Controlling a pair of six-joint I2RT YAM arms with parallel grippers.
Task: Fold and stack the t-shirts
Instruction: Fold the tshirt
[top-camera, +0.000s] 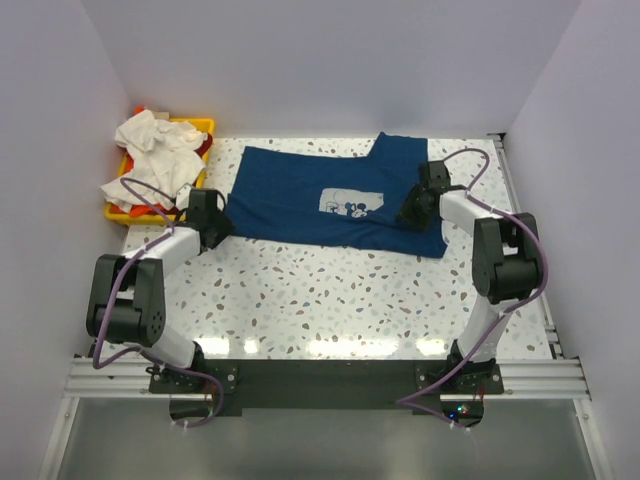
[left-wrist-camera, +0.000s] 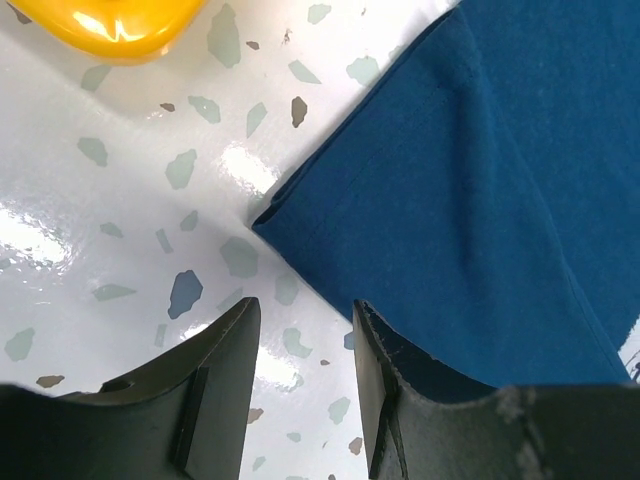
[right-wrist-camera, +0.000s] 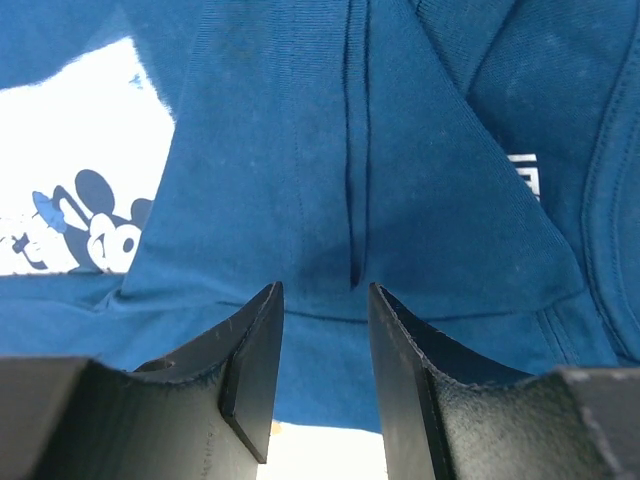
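The left pincer (left-wrist-camera: 305, 312) hangs open over the speckled counter (left-wrist-camera: 130, 230), a corner of the navy t-shirt (left-wrist-camera: 480, 200) just ahead of its tips. The right pincer (right-wrist-camera: 325, 295), jaws apart, sits over the same shirt's creased fabric, with the cartoon print (right-wrist-camera: 80, 190) to its left.

Bright, even light from overhead leaves soft, short shadows, and the glossy table (top-camera: 330, 290) throws back white glare near its front edge. In the wrist views the near fingers (right-wrist-camera: 250, 370) look soft and the white print (right-wrist-camera: 80, 130) is washed out.
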